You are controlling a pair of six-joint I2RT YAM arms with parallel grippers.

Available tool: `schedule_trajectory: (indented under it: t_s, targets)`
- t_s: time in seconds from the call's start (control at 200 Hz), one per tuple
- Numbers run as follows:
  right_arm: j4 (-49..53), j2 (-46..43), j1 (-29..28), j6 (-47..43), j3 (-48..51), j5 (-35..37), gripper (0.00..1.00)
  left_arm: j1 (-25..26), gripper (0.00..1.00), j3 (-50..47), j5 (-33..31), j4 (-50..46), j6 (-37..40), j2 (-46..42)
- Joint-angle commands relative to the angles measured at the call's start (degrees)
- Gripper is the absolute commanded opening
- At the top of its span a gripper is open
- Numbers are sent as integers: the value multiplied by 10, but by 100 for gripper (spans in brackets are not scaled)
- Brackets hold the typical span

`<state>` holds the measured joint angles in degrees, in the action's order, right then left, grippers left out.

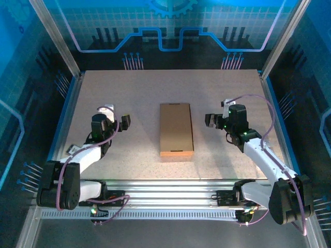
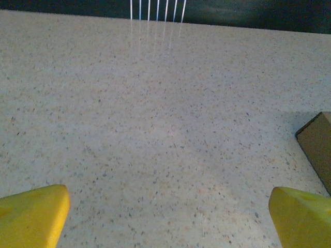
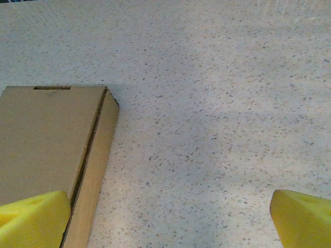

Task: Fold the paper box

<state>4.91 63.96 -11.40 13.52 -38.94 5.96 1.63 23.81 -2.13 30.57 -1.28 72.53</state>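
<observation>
You are looking at the paper box (image 1: 176,129) lying flat between your two pincers, closed up as a slim carton, with its long sides running away from the arm bases. It is sitting to the right of the left pincer (image 1: 118,118) and apart from it, with a stretch of desk (image 1: 155,88) showing between them. In the left wrist view a brown corner is peeking in past the yellow pad (image 2: 302,219) on the right.

The box is lying closer to the right pincer (image 1: 217,114), on its left. From that wrist the carton is running in beneath the near pad (image 3: 33,219). The two are not touching.

Both pincers are standing wide and gripping nothing.

The desk is showing a pale beige surface flecked with dark specks, and it is catching soft reflections. Aluminium posts (image 1: 54,39) are framing it, and blue-lit walls (image 1: 165,26) with circuit lines and a gear are glowing behind. A ribbed metal rail (image 1: 170,188) is running along the near edge.

The box is showing plain matte brown cardboard, a narrow slot near one end and a seam along its long edge.
</observation>
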Motion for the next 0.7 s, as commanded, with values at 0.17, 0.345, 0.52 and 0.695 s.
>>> schedule_trajectory:
  t_s: [0.17,0.345,0.52,0.695]
  targets:
    - [-30,3,13,-16,23,34,100,-8,99,-18,20,133,33,61]
    - [-41,16,16,-40,22,58,100,-7,99,-35,33,208,39,118]
    - [-70,27,25,-79,33,81,100,-13,100,-21,22,217,30,158]
    - [-160,43,27,-97,70,79,100,-20,99,-17,23,214,20,160]
